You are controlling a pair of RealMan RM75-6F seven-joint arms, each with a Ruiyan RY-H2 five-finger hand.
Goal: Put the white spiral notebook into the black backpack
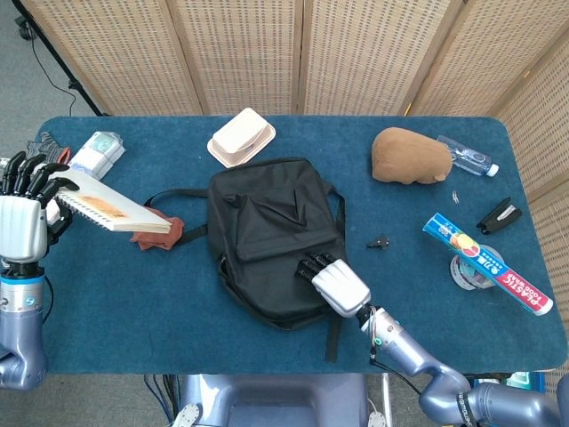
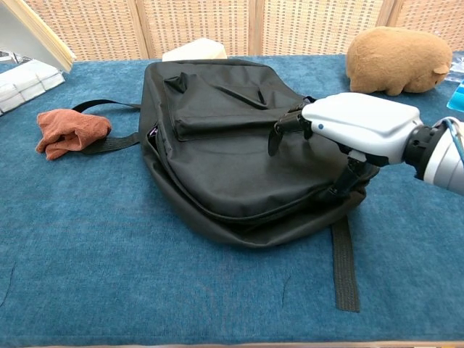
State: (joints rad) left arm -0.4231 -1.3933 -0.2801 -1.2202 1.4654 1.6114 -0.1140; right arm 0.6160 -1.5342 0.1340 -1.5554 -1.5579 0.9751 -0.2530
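Observation:
The black backpack [image 1: 271, 227] lies flat in the middle of the blue table, its zip opening along the left side [image 2: 154, 134]. My right hand [image 1: 339, 285] sits on its near right corner. The fingers [image 2: 286, 129] curl down onto the top fabric and the thumb hooks the bag's edge, so it grips the backpack. My left hand [image 1: 22, 221] is raised at the far left and holds the white spiral notebook [image 1: 111, 207] by its spiral end, tilted down toward the bag. Only a corner of the notebook [image 2: 40, 32] shows in the chest view.
A rust cloth [image 1: 156, 233] lies on the backpack strap left of the bag. A white food box [image 1: 241, 138] sits behind it. A brown plush toy [image 1: 411, 156], a water bottle [image 1: 468, 161], a plastic wrap box [image 1: 487, 264] and a small black clip [image 1: 380, 240] are to the right.

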